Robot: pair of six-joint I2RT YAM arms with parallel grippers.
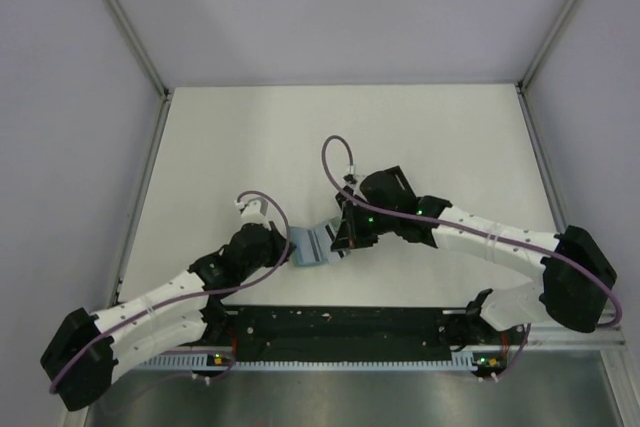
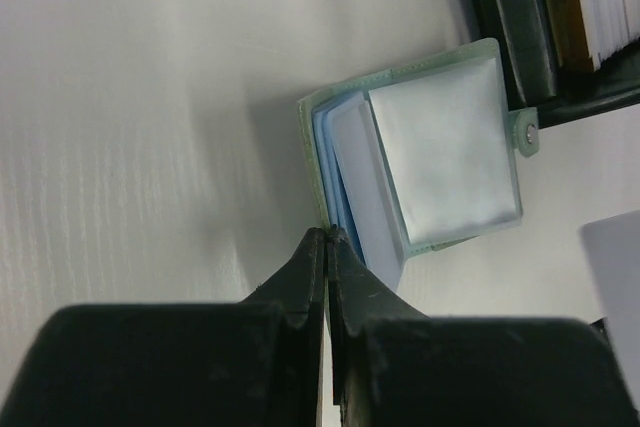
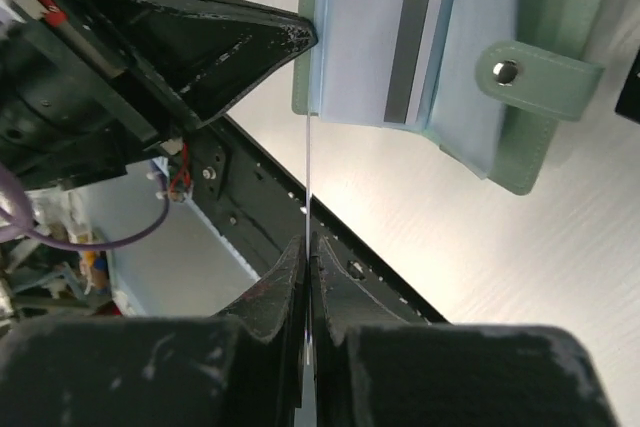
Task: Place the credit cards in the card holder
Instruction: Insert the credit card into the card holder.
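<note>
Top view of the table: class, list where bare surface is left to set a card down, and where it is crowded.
Free: far half of the table, between back wall and arms; strips along both side rails. Crowded: near middle, where left gripper and right gripper meet at the card holder.

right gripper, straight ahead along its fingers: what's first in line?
The card holder. The right gripper holds a card edge-on, its front edge at the holder's pale blue pocket; whether it touches is unclear.

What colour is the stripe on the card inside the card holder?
Dark grey stripe; the right wrist view shows it best.
</note>
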